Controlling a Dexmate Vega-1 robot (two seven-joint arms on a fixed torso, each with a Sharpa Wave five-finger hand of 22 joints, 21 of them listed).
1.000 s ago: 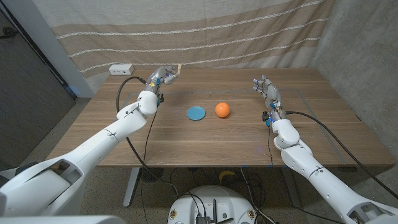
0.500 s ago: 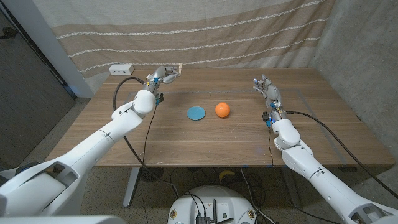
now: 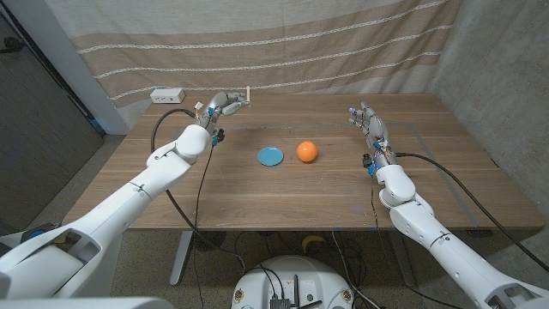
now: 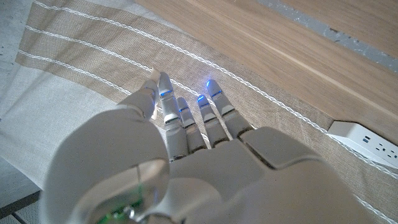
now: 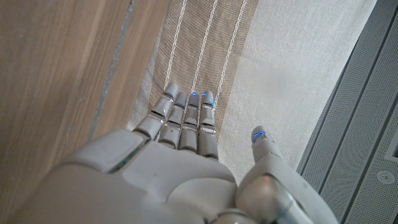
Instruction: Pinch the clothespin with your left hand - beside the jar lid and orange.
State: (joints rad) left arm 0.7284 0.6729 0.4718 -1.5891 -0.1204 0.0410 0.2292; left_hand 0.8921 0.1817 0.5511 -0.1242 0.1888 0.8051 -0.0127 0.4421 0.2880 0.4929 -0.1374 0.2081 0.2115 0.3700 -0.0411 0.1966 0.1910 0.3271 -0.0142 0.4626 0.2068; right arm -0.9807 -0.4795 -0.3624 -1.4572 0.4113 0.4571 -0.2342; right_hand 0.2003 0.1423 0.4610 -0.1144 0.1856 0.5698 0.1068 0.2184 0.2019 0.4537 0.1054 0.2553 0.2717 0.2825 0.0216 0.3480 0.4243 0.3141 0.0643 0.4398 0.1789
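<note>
The left robot hand (image 3: 221, 105) hangs near the bench's far-left corner, pinching the pale wooden clothespin (image 3: 246, 93) between thumb and fingertip; the peg stands upright just inside the far edge. The right robot hand (image 3: 367, 120) waits toward the right edge, fingers partly curled and close together, holding nothing. Between the arms, the blue jar lid (image 3: 270, 155) and the orange (image 3: 307, 151) lie side by side mid-bench (image 3: 283, 193), apart from both hands, with bare wood running to the near edge.

No legible text or labels anywhere.
</note>
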